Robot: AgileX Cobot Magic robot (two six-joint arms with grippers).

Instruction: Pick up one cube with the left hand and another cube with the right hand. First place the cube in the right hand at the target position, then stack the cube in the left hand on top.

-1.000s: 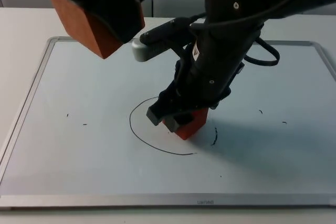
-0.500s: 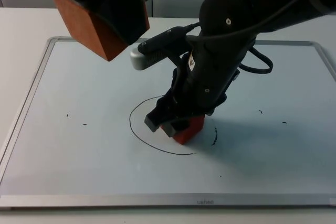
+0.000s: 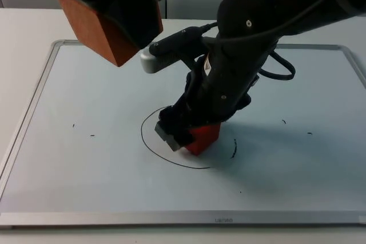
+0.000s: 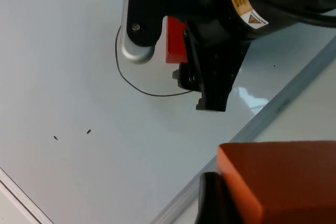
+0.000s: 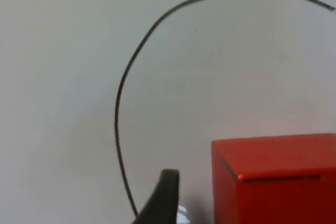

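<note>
In the top view, a whiteboard [image 3: 68, 158] with a smooth pale face and a thin metal frame lies flat on the white worktop [image 3: 23, 32]. A hand-drawn black circle [image 3: 150, 147] marks its middle. The right tool [image 3: 186, 135] is down at that circle, its black fingers on either side of a red cube [image 3: 205, 136] that sits on the board inside the line; from here I cannot tell whether the fingers press the cube or stand just off it. The left tool [image 3: 123, 15] hangs high above the board's far left part, clamped on an orange-brown cube [image 3: 91, 27] with flat matte faces and sharp edges.

In the left wrist view, the orange-brown cube [image 4: 283, 182] is touching a black fingertip [image 4: 212, 203], and beyond it the red cube [image 4: 175, 48] shows as a narrow strip between parts of the right arm, at the circle [image 4: 147, 92].

In the right wrist view, the red cube [image 5: 275, 179] has a glossy face and crisp corners; a gap of bare board separates it from the black fingertip [image 5: 160, 198], so that side is apart. The curved line [image 5: 126, 82] runs around them.
</note>
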